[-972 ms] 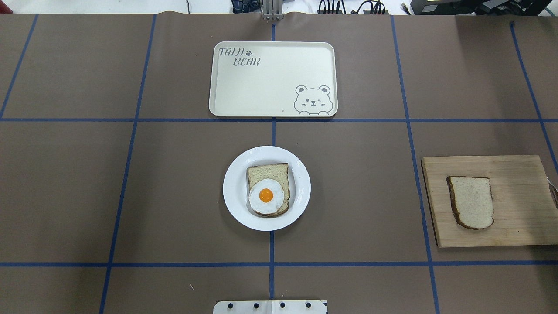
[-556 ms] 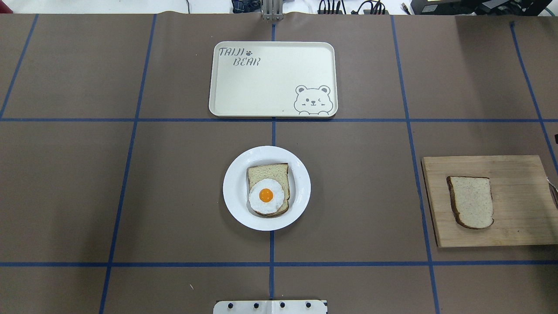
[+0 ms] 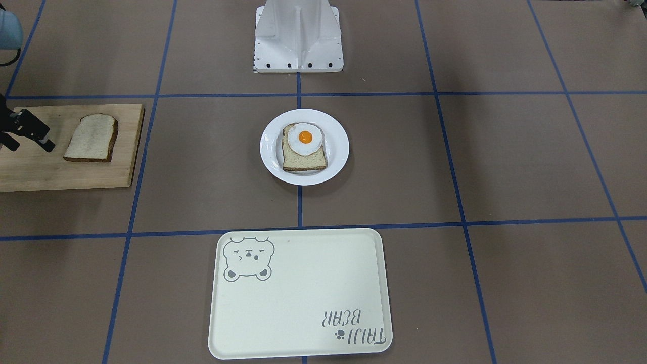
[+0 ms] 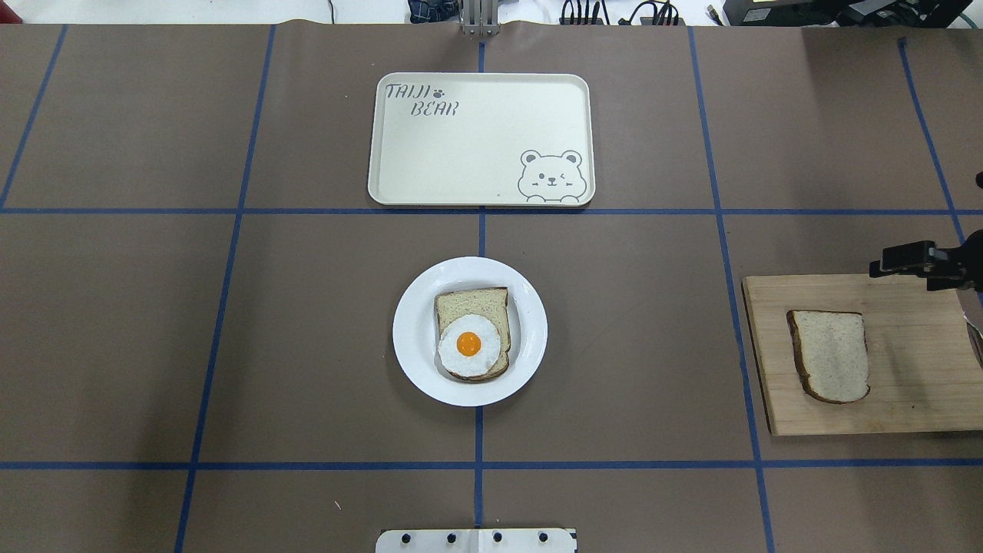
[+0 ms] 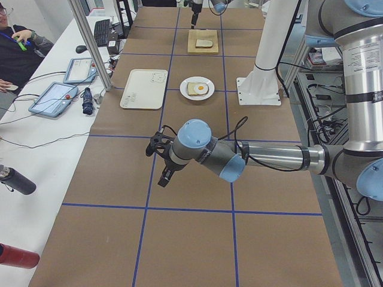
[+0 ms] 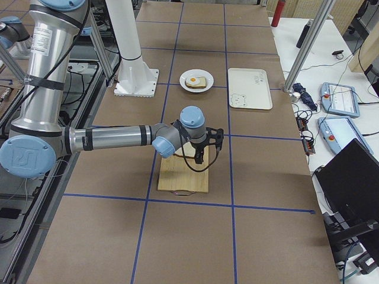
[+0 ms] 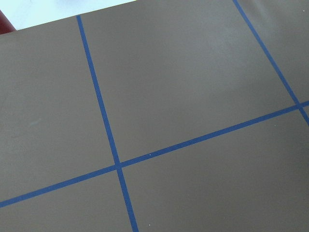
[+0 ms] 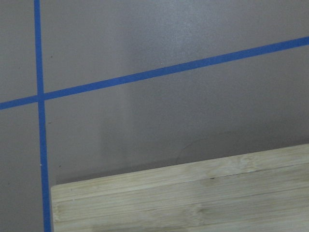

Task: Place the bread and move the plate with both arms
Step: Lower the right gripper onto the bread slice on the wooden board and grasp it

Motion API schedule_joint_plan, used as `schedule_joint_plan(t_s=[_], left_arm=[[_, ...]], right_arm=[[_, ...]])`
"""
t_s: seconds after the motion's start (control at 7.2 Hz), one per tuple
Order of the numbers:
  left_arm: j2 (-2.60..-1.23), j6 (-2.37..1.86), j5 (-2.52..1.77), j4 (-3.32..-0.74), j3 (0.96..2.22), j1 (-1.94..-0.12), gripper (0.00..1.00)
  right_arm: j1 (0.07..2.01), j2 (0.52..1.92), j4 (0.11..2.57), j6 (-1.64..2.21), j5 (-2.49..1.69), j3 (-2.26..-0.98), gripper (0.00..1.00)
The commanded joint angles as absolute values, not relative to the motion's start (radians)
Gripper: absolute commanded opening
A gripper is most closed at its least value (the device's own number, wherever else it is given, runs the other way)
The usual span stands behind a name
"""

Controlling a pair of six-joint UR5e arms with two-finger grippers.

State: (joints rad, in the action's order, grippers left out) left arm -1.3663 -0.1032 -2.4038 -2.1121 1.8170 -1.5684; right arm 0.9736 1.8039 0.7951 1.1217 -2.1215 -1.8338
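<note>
The plain slice of bread (image 4: 833,355) lies on a wooden cutting board (image 4: 921,399) at the table's right; it also shows in the front view (image 3: 92,137). The white plate (image 4: 415,307) sits mid-table and holds a slice topped with a fried egg (image 4: 470,344). My right gripper (image 4: 914,269) hovers over the board's far right corner, apart from the bread. In the front view (image 3: 29,145) its fingers stand apart and hold nothing. My left gripper (image 5: 158,156) shows only in the exterior left view, over bare table far to the left; it is open.
A cream bear tray (image 4: 480,138) lies beyond the plate, empty. The white base post (image 3: 298,35) stands at the near middle edge. Blue tape lines cross the brown table cover. The right wrist view shows the board's edge (image 8: 193,198).
My right gripper has come into the overhead view from the right edge and moved left over the board's far corner. Bread, plate and tray have not moved.
</note>
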Motion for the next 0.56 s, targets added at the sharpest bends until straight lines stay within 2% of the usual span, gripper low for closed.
schedule_joint_plan(t_s=[0.0,0.14,0.28,0.42], left_arm=[[-1.358,-0.103,-2.404,-2.118,1.816,-1.568,0.99],[-1.348,-0.103,-2.404,-2.126,1.818,-1.568,0.99],[-1.33,-0.11,-2.404,-2.161,1.816,-1.568,0.99],[-1.324,-0.11,-2.404,-2.17,1.816,-1.568,0.99]], right_arm=[[0.832,1.871,0.637,1.25,-2.019,-1.829,0.91],[0.815,1.908,0.586,1.252,-2.019,-1.827,0.68],[0.786,1.91,0.583,1.252,-2.017,-1.81,0.6],[0.769,1.91,0.58,1.249,-2.002,-1.799,0.59]])
